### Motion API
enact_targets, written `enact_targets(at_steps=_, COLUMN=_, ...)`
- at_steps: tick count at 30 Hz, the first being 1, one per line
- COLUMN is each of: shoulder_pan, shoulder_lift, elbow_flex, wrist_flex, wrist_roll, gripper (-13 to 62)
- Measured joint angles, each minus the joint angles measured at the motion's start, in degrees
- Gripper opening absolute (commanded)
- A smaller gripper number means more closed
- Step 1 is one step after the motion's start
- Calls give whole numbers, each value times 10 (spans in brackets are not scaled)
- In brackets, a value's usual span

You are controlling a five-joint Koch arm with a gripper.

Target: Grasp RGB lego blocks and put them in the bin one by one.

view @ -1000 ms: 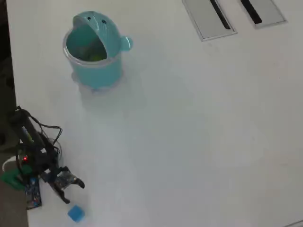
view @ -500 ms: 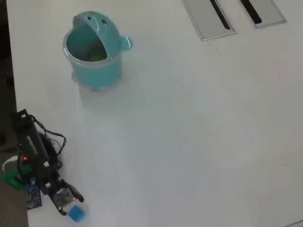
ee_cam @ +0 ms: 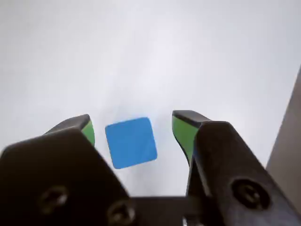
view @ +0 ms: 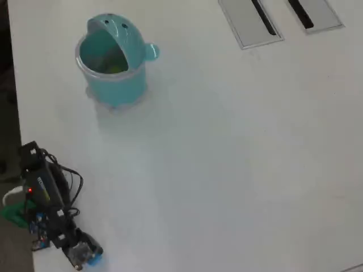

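The light blue lego block (ee_cam: 130, 142) lies flat on the white table between the two green-padded fingers of my gripper (ee_cam: 134, 123), with a gap of table showing on each side of it. The gripper is open and touches nothing. In the overhead view the gripper (view: 86, 255) sits at the bottom left over the blue block (view: 95, 259), of which only a sliver shows. The teal bin (view: 122, 88) stands far off at the top left, with something yellow-green (view: 116, 68) inside it.
Two flat grey plates with black slots (view: 249, 22) (view: 315, 14) lie at the top right. The arm's base and wires (view: 39, 198) sit at the table's left edge. The table edge (ee_cam: 287, 150) runs close to the right finger in the wrist view.
The arm has reached toward the bottom of the overhead view. The gripper has moved from beside the blue block to over it, so the block now lies between the open jaws.
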Motion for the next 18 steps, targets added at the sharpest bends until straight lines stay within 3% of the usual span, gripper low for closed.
enact_targets(at_steps=18, shoulder_pan=2, shoulder_lift=-71, elbow_flex=0, wrist_flex=11, wrist_roll=-11, gripper=308)
